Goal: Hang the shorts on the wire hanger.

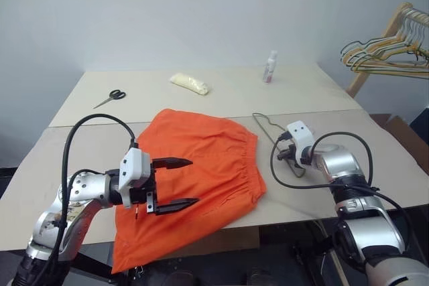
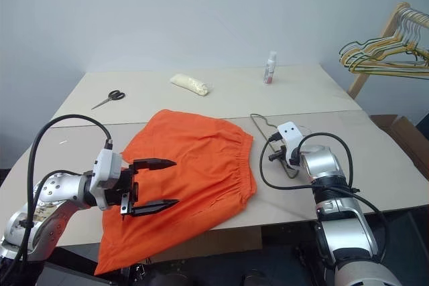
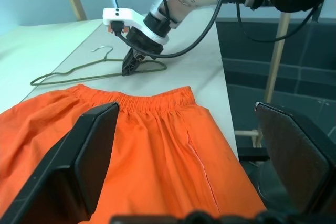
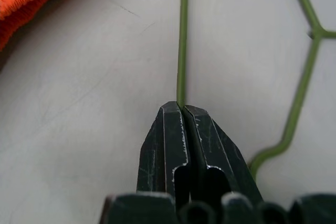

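We saw the shorts [image 1: 194, 172] spread flat at centre frame, soft and floppy, best taken by the gathered waistband. Just right of them lay the wire hanger [image 4: 182, 40], thin, light and springy. Our right gripper [image 4: 182, 107] had pinched one wire; our left gripper [image 1: 175, 184] hovered wide open, empty.

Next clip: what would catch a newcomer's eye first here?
The bright orange shorts spread flat across the near half of the table, with the left gripper hovering above them, jaws wide open. Just beside the waistband, on the robot's right, the right gripper has its jaws shut on a thin bar of the wire hanger lying on the tabletop.
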